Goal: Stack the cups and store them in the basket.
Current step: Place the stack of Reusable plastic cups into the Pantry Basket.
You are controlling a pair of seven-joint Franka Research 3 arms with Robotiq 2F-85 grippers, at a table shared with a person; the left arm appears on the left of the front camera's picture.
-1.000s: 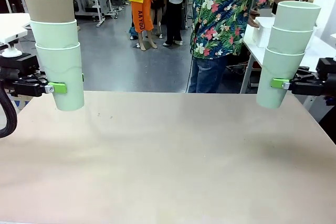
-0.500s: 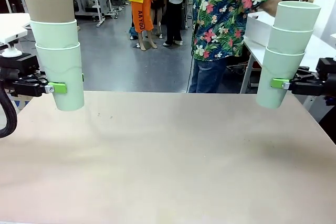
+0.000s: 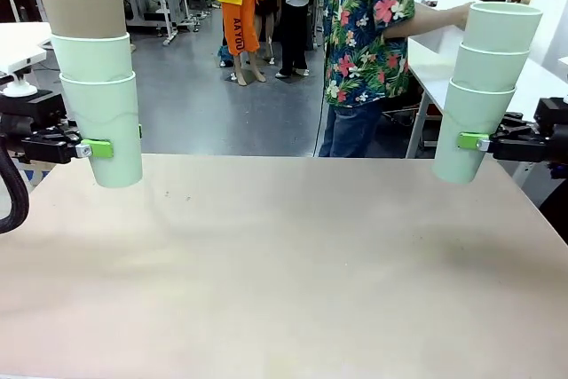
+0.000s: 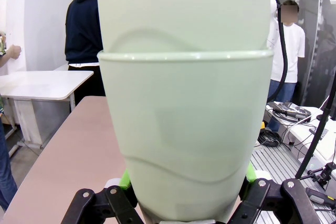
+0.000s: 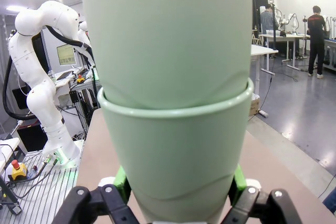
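My left gripper point(image 3: 111, 150) is shut on the bottom cup of a stack of three cups point(image 3: 98, 86), two mint green with a tan-brown one point(image 3: 84, 12) on top, held upright above the table's far left edge. My right gripper point(image 3: 467, 142) is shut on a second stack point(image 3: 484, 86) of three mint cups, slightly tilted, over the far right edge. The left wrist view has the mint stack point(image 4: 184, 129) between the green pads point(image 4: 125, 179); the right wrist view has its own stack point(image 5: 173, 140) just above the gripper point(image 5: 176, 200). The white basket point(image 3: 437, 42) is partly visible by the person's hand, behind the right stack.
A person in a floral shirt point(image 3: 368, 24) stands past the far edge, reaching right toward a white side table point(image 3: 541, 86). The beige table point(image 3: 284, 264) lies bare below both stacks. More people stand farther back.
The person has turned right and reached toward the white basket on the side table. Both arms and their cup stacks have stayed still.
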